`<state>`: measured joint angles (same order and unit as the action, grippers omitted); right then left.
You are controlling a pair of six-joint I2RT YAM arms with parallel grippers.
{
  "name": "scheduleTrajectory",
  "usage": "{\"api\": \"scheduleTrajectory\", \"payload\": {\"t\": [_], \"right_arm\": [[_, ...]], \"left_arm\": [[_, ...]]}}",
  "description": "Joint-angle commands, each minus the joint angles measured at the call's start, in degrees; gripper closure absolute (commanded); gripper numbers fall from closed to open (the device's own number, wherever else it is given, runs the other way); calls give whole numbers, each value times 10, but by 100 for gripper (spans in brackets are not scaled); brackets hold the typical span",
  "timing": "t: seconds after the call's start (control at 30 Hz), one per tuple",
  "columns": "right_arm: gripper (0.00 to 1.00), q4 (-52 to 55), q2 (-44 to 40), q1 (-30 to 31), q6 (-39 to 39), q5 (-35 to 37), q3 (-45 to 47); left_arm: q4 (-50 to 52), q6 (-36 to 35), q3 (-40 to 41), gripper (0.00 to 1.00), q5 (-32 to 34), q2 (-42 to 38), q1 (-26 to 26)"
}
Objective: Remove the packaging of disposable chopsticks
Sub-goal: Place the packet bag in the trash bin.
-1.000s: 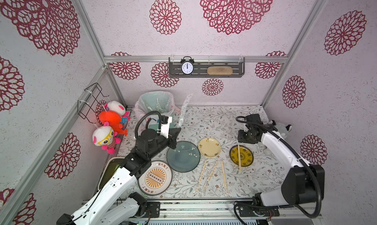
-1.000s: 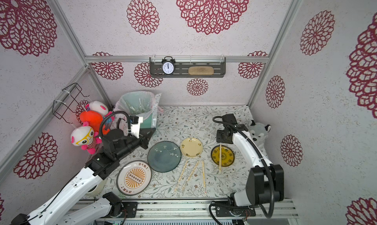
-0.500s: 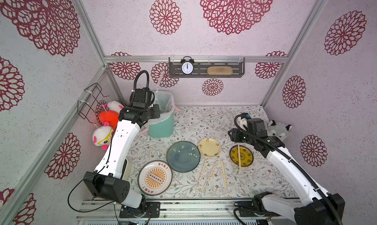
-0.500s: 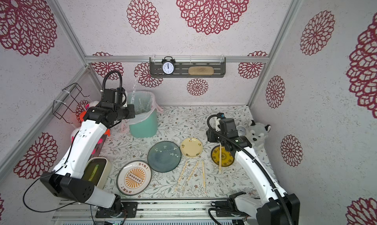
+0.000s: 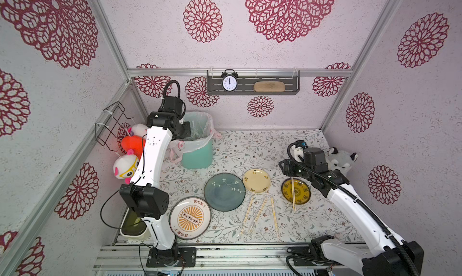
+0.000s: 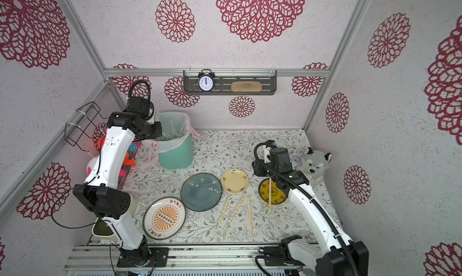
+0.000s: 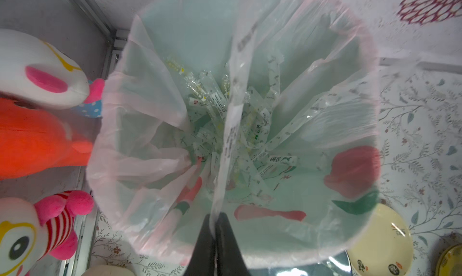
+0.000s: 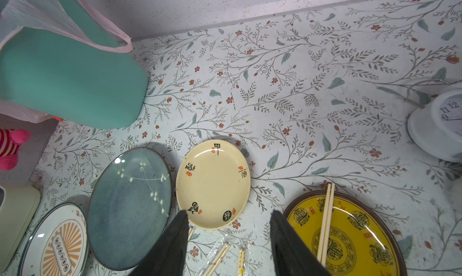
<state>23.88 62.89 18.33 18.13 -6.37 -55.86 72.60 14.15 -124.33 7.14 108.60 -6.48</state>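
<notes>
In both top views the left claw (image 5: 187, 132) hangs over the mouth of the green bin (image 5: 197, 154) at the far left of the table (image 5: 250, 147). The right claw (image 5: 283, 166) hovers on the right, just beyond the yellow plate (image 5: 301, 199), where a bare pair of chopsticks (image 5: 292, 194) lies. Further pairs (image 5: 257, 216) lie near the front edge, to the left of that plate.

In the left wrist view the left claw (image 7: 215, 219) is pinched together on one clear sleeve (image 7: 233, 117), which dangles into the bin among the discarded sleeves (image 7: 260, 132). Film this light may cling to a pad when the jaws part and ride back out with the arm. It could also snag the liner (image 7: 140, 137), which sags inward.

In the right wrist view the right claw (image 8: 228, 213) stands wide apart and empty, between the cream plate (image 8: 212, 184) and the yellow plate (image 8: 362, 237). The wrapped pairs (image 8: 217, 257) below it lie close together, so a careless descent could pinch two at once or nudge a plate rim. The glossy wrap may also slip.
</notes>
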Motion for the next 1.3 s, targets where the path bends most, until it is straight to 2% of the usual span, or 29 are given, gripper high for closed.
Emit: {"api": "scheduleTrajectory", "payload": {"t": [0.0,0.1,0.13,0.27,0.37,0.47,0.5,0.53,0.57,0.6,0.67,0.7,0.77,0.8,0.83,0.87,0.9,1.03,1.13,1.23,1.27], "right_arm": [[46,-16,-22,1,9,-5,-5],[46,-15,-24,1,9,-4,-4],[46,-16,-24,2,10,-5,-3],[46,-18,-22,2,11,-6,-3],[46,-19,-21,2,11,-9,-3],[46,-18,-21,2,9,-5,-1],[46,-18,-21,2,9,-4,-1],[46,-19,-20,2,9,-5,-1],[46,-21,-19,2,8,-6,-1],[46,-22,-17,2,9,-7,-1],[46,-23,-15,2,9,-10,-1],[46,-24,-14,2,8,-10,0],[46,-23,-15,2,9,-9,1],[46,-23,-16,2,9,-9,2],[46,-23,-17,2,8,-8,2],[46,-23,-18,2,8,-7,2],[46,-23,-18,2,8,-7,1],[47,-23,-23,2,9,-14,5],[47,-24,-26,2,9,-15,6],[46,-27,-27,2,10,-13,7],[45,-28,-27,2,10,-12,7]], "left_arm": [[59,-6,-44,79,8,13,-4],[61,-4,-61,43,31,9,-6],[64,-5,-69,38,40,10,-6],[51,-7,-84,27,39,-4,-9],[10,-4,-55,22,33,-37,-14],[14,9,-12,26,23,-66,-22],[-1,7,18,32,31,-81,-30],[-14,7,43,48,33,-98,-38],[-26,8,62,56,31,-111,-44],[-38,10,79,57,30,-125,-50],[-50,12,90,48,48,-139,-56],[-50,13,84,47,56,-140,-56],[-46,5,72,76,33,-140,-56],[-46,3,68,67,23,-139,-60],[-53,-1,63,52,31,-135,-64],[-63,-3,61,44,43,-131,-65],[-71,-4,57,42,53,-124,-62],[-24,-5,-22,39,29,-33,-19],[-10,-4,-53,41,21,9,-16],[-57,-3,-11,47,28,-26,-44],[-66,-2,0,41,55,-48,-66]]}}
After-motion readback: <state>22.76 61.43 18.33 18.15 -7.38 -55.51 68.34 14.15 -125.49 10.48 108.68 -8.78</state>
